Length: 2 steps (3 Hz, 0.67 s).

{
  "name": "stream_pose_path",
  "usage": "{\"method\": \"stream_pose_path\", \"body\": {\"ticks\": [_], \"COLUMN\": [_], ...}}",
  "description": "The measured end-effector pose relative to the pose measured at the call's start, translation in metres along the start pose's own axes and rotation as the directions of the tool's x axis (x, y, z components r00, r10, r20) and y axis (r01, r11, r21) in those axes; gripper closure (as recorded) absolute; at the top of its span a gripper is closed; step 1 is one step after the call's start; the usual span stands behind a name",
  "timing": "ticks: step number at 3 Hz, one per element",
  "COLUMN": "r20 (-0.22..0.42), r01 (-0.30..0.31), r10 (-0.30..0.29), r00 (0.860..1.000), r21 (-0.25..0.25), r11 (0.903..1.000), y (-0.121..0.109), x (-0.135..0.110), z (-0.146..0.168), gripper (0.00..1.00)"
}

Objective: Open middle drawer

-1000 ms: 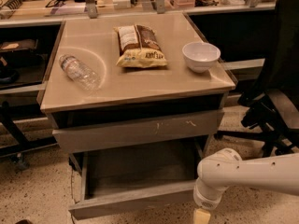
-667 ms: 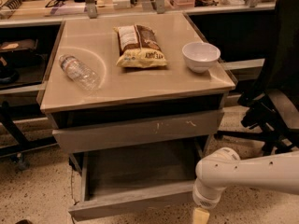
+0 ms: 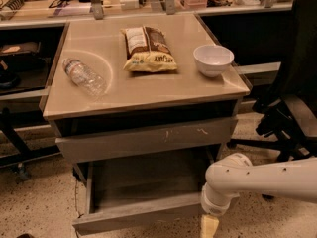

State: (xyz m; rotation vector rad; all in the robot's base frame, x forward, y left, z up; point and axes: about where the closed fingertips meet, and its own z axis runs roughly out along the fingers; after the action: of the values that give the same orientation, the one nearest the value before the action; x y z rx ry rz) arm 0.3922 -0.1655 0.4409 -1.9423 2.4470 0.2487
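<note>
1. Barely shifted since before: gripper, at 5 o'clock by the bottom edge.
2. Grip state: cannot tell.
3. Pulled out at 6 o'clock — middle drawer, just beside gripper, under scratched front.

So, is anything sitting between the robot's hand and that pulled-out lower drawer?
Nothing visible. The gripper hangs low at the picture's bottom edge, right beside the front right corner of the middle drawer. The bottle, snack bag and bowl all rest up on the cabinet top, out of the way.
</note>
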Motion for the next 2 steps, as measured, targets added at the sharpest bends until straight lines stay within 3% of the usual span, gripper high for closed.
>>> {"method": "stream_pose_path", "body": {"ticks": [2], "r20": [-0.013], "r01": [0.055], "r10": [-0.056], "r00": [0.998], "r21": [-0.068], "r11": [0.9962], "y": [-0.004], "x": [-0.008], "z": [0.039], "gripper": [0.0]}}
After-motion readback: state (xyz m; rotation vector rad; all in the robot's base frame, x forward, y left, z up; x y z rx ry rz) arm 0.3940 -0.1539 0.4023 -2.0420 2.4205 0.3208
